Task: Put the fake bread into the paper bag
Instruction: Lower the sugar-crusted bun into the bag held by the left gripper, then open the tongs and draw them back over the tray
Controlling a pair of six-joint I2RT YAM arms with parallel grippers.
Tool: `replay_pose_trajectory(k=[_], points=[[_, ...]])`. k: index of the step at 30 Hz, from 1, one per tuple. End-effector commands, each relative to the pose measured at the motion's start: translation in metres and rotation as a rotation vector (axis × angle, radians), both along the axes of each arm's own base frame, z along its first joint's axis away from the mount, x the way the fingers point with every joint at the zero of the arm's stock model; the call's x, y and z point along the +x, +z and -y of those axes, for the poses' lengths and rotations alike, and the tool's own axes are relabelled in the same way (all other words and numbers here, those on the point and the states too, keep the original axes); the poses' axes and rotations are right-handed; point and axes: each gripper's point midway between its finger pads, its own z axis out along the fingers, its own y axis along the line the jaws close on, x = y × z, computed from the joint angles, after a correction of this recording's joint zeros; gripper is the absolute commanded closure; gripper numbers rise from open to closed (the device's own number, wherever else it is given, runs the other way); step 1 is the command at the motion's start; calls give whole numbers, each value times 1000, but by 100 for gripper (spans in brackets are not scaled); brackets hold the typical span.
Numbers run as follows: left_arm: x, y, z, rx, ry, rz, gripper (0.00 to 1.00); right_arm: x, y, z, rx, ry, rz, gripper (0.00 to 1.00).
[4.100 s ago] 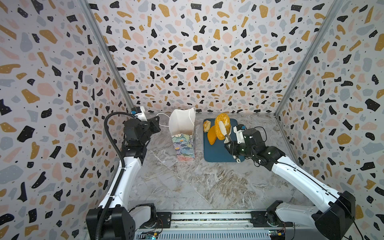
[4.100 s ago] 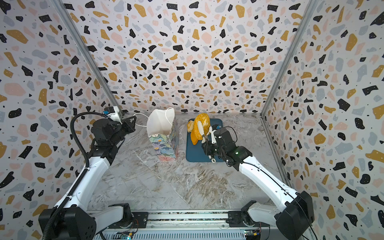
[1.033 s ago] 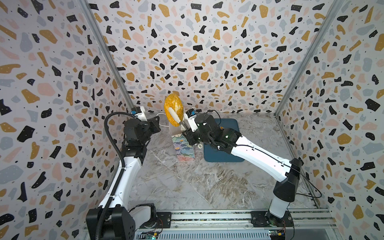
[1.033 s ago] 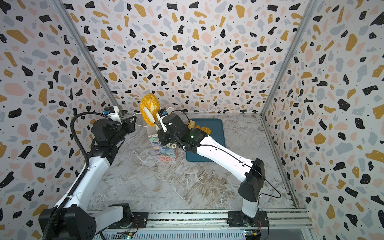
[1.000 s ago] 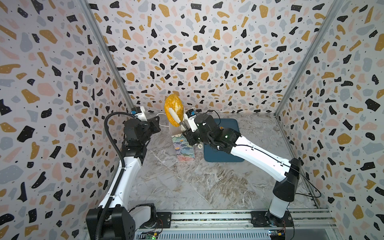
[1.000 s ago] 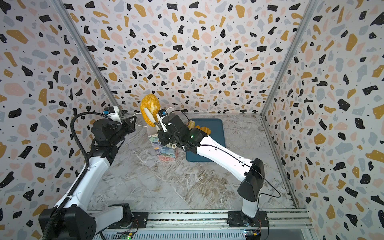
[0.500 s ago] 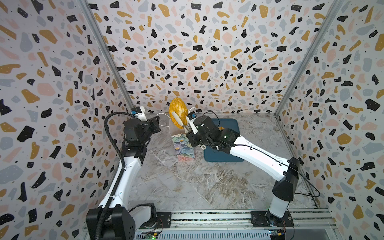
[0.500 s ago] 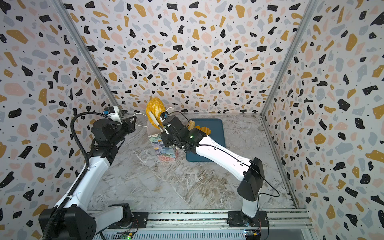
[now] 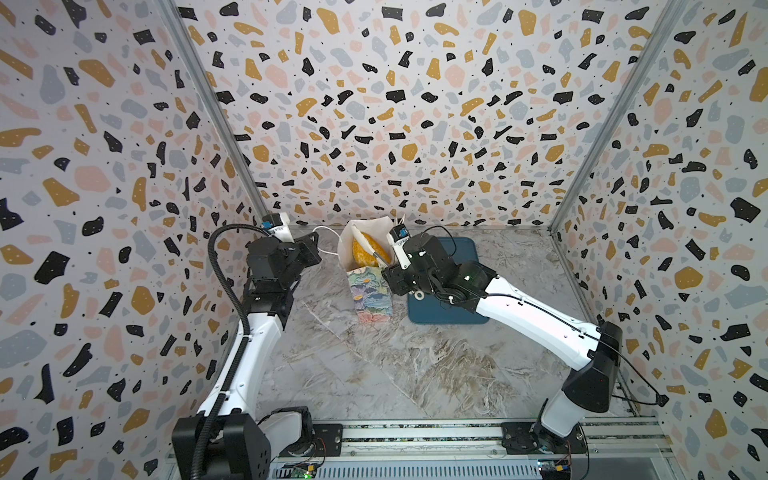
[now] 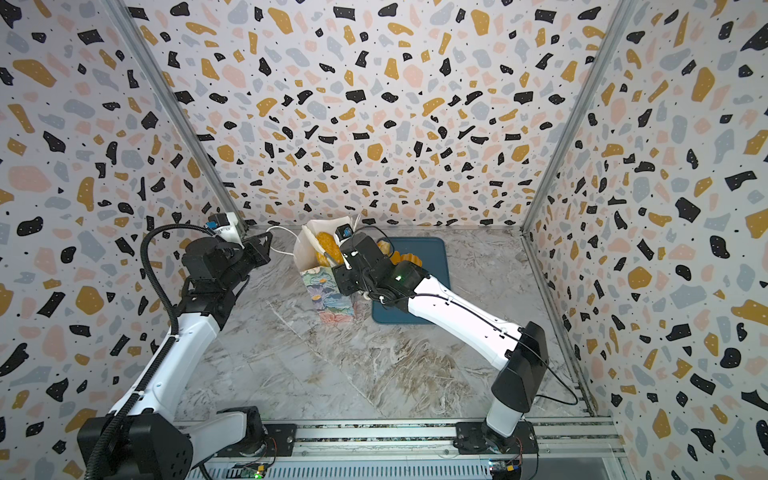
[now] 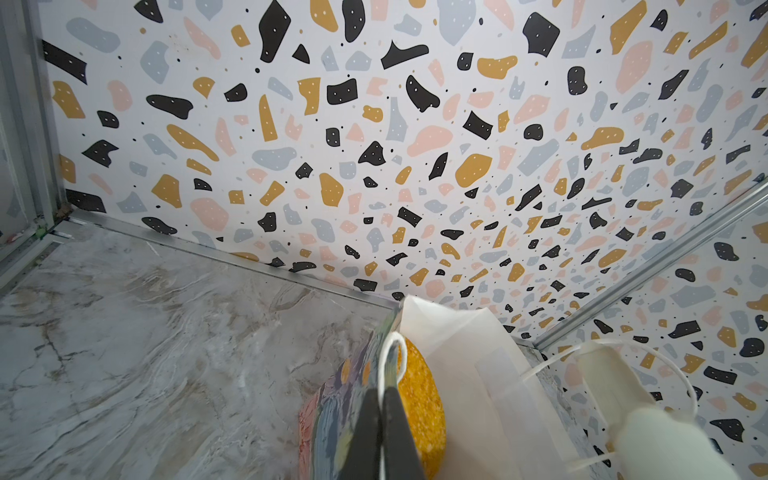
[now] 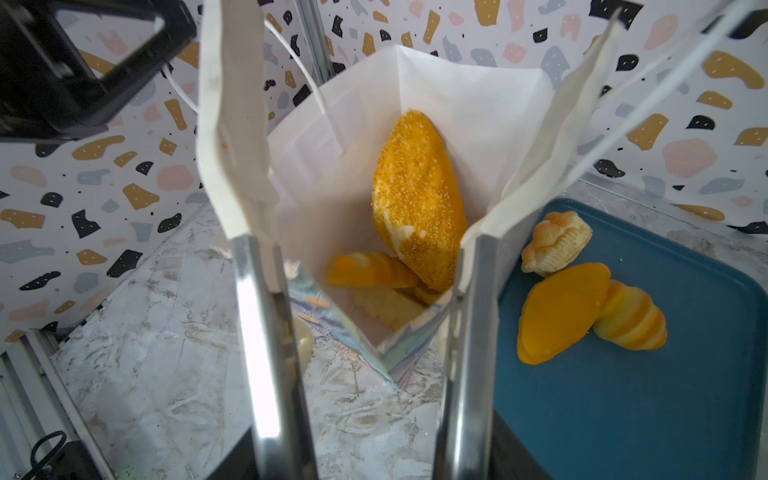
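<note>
Loaf in the bag.
Right gripper spread, loaf between its fingers; left gripper pinches the cord.

Both top views look down from high in front onto the whole grey marbled worktop. Both wrist views sit close beside the flower-printed paper bag, sharing its white mouth.

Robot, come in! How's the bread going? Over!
Left gripper shut on cord handle of paper bag. Right gripper open above it, seeded loaf inside. Plaited pastry, orange oval, ridged roll wait on blue tray. Nothing blocking.
</note>
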Motion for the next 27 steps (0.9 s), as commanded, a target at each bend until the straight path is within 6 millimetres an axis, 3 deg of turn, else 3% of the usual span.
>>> replay_pose_trajectory(k=[1, 6, 27], points=[[-2, 9, 2, 14, -11, 38, 100, -2, 44, 11, 121, -8, 59, 40], [-3, 11, 2, 14, -10, 42, 100, -6, 52, 18, 157, 0, 69, 39], [-3, 11, 2, 14, -8, 45, 100, -12, 51, 67, 226, -75, 57, 39]])
